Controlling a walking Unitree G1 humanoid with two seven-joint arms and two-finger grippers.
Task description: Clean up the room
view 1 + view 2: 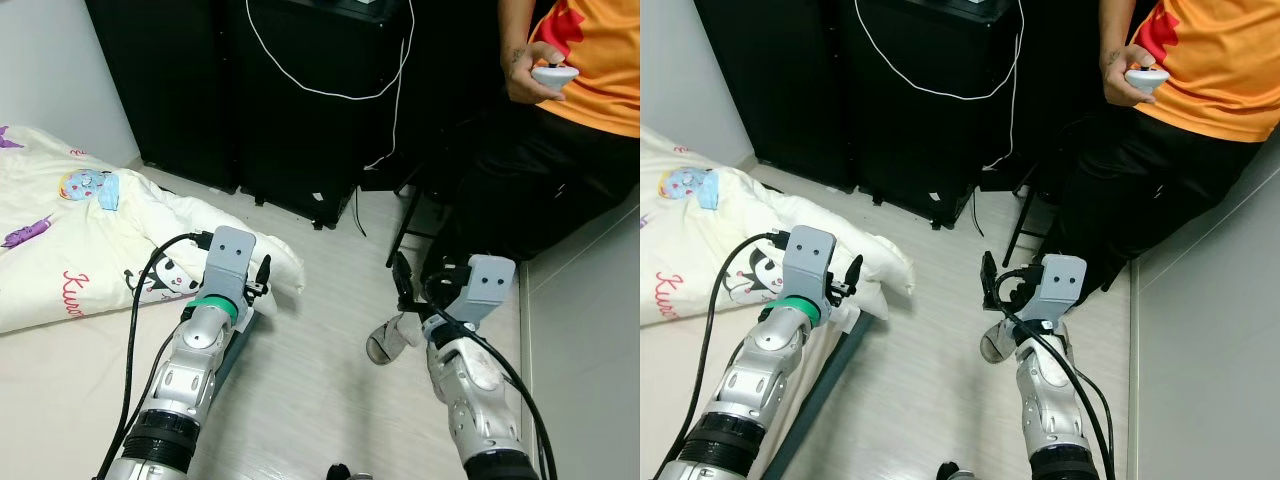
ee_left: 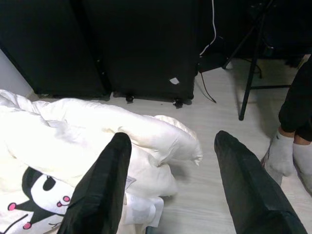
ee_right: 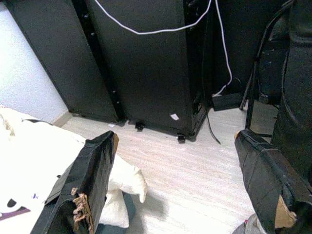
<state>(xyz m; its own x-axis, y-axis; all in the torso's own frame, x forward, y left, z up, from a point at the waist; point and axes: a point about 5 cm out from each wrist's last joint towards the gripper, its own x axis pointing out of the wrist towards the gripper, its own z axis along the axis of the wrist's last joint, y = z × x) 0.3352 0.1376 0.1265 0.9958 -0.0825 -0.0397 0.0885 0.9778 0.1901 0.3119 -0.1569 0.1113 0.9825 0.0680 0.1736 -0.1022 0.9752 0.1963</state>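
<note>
I see the cream duvet (image 1: 150,235) slumped off the mattress (image 1: 60,350) edge, its corner above the floor (image 1: 320,380). Soft, bulky, light; I'd pinch that corner fold. Left gripper (image 2: 170,161) spread just above it; right gripper (image 3: 175,165) also spread, idle.

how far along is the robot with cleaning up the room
Nothing looks done yet. The cream quilt lies rumpled, one corner spilling over the bed's edge. In hand: nothing; the left gripper is open above that corner, and the right gripper is open and empty. Left: the quilt itself.
</note>
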